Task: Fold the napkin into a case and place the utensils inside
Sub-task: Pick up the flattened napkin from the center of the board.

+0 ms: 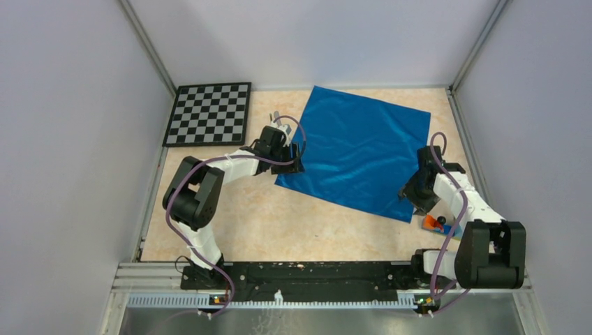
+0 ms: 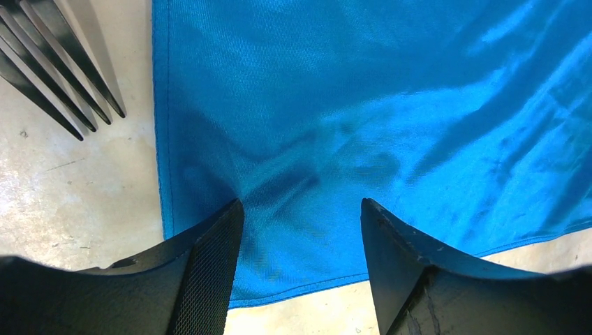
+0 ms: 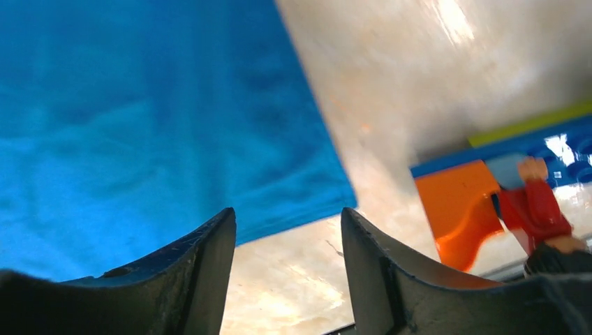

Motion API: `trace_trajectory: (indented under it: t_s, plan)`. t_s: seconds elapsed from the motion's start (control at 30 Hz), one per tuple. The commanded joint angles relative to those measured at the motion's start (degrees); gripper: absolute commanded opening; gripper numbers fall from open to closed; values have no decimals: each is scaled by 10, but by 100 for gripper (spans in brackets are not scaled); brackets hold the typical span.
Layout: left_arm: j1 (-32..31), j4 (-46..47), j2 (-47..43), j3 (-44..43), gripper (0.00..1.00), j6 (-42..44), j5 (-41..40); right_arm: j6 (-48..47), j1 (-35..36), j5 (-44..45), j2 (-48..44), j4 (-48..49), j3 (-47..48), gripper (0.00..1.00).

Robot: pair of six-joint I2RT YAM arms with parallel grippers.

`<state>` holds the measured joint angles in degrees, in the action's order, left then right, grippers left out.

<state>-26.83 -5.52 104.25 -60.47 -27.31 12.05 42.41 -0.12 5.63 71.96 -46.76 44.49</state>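
1. While the napkin (image 1: 356,150) lies spread flat on the far half of the table (image 1: 279,223), with no fold made yet I'd say, the overhead view has the left gripper (image 1: 297,159) at its left corner and the right gripper (image 1: 410,197) at its near right corner. My worry: if the two arms lift unevenly, the cloth skews and the case comes out crooked. The left arm hides most of the cutlery here, so I can't place the knife.
2. Left wrist view: jaws are wide apart with blue cloth showing between them, nothing pinched. The fork (image 2: 63,66) lies on bare table just beside the napkin's edge. Dragging that edge over could sweep the fork along or flip it under the fold. The fabric also looks slick, so a shallow pinch may slip out mid-lift.
3. Right wrist view: jaws wide too, and empty, right at the cloth's corner tip. One finger is over blue, the other over bare table. Closing here might catch only a sliver, or nothing. An orange and blue toy (image 3: 502,209) sits near on the right, so a sloppy swing could bump it.
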Motion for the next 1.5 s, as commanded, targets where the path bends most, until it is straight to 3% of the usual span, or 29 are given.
trace_trajectory:
  t_s: [0.0, 0.47, 1.13, 1.47]
  plan:
    - [2, -79, 36, 33, 69, 6, -9, 84, 3, 39, -31, -68, -33, 55]
    - [-8, -79, 21, 39, 70, 14, -26, 109, 3, 59, -1, -21, -45, 48]
    - [-13, -82, 14, 41, 70, 18, -27, 175, 22, 86, 65, -5, -46, 47]
    - [-16, -85, 10, 41, 70, 21, -34, 235, 35, 82, 57, 40, -97, 31]
